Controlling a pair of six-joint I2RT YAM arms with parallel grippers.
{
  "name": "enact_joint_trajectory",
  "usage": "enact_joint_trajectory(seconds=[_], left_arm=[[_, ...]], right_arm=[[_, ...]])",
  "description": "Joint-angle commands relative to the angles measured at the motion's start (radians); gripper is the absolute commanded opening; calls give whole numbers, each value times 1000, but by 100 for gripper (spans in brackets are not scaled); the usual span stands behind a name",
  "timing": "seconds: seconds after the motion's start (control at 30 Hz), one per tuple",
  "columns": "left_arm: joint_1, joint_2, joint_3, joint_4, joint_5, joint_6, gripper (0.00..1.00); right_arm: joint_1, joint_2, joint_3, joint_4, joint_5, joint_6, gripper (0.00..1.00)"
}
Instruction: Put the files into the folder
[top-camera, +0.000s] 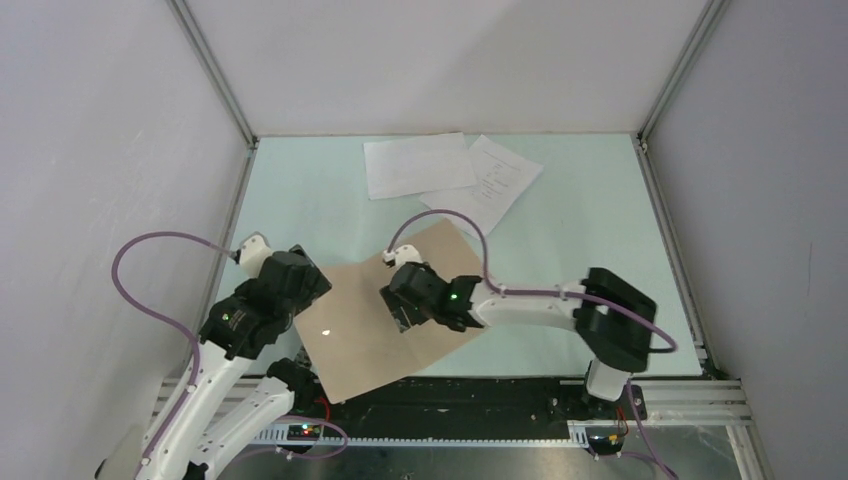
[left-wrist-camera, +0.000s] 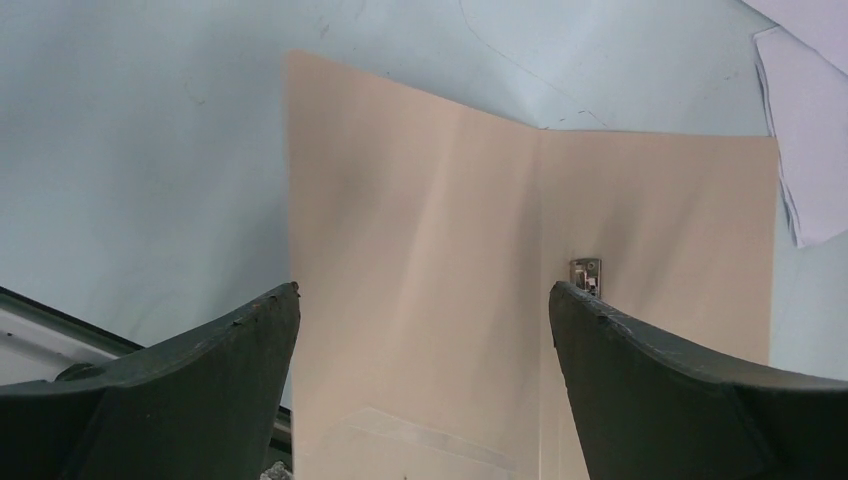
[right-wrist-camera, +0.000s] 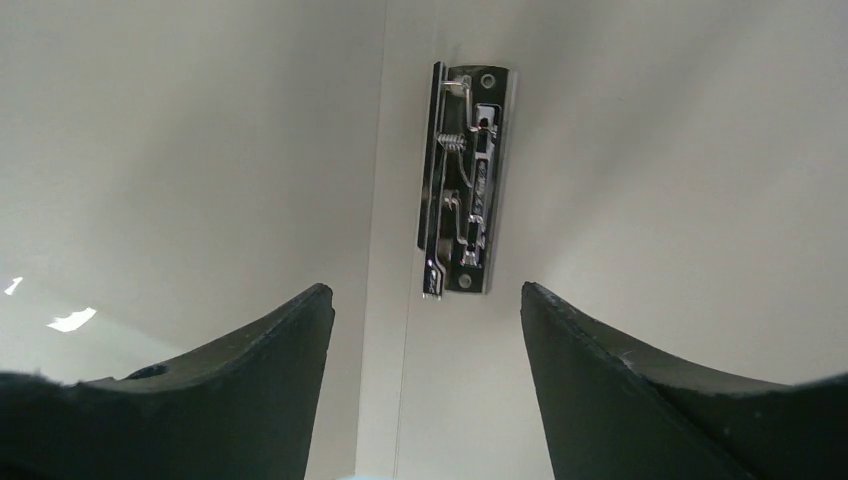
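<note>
The folder (top-camera: 350, 340) lies open; the files (top-camera: 450, 175) sit outside it, by the table's (top-camera: 600, 250) far edge. Left gripper (left-wrist-camera: 423, 290) and right gripper (right-wrist-camera: 425, 290) both gape, empty.

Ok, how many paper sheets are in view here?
2. A blank sheet lies at the far side of the table; a printed sheet overlaps it on its right. More could hide beneath them.

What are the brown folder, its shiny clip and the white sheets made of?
The folder looks like thin cardboard: matte tan, creased along its spine. The clip seems to be metal, maybe steel: mirror-bright, with a coiled spring and rivets. The sheets look like plain paper: thin, white, flat, one faintly printed.
</note>
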Motion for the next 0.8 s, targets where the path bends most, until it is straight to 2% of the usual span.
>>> enact_joint_trajectory(seconds=[0.0, 0.07, 0.33, 0.43, 0.57, 0.77], left_arm=[[25, 1, 27, -17, -38, 31, 99], [40, 11, 28, -17, -33, 44, 99], [114, 67, 41, 2, -29, 107, 100], [133, 78, 33, 27, -10, 123, 100], [159, 90, 15, 63, 22, 147, 100], [178, 114, 5, 114, 67, 171, 100]], right_arm=[[10, 130, 125, -68, 30, -50, 72], [11, 177, 164, -74, 46, -50, 69], [2, 302, 281, -140, 100, -6, 45], [6, 334, 303, -183, 107, 52, 34], [12, 353, 307, -260, 123, 151, 24], [43, 348, 307, -368, 172, 294, 16]])
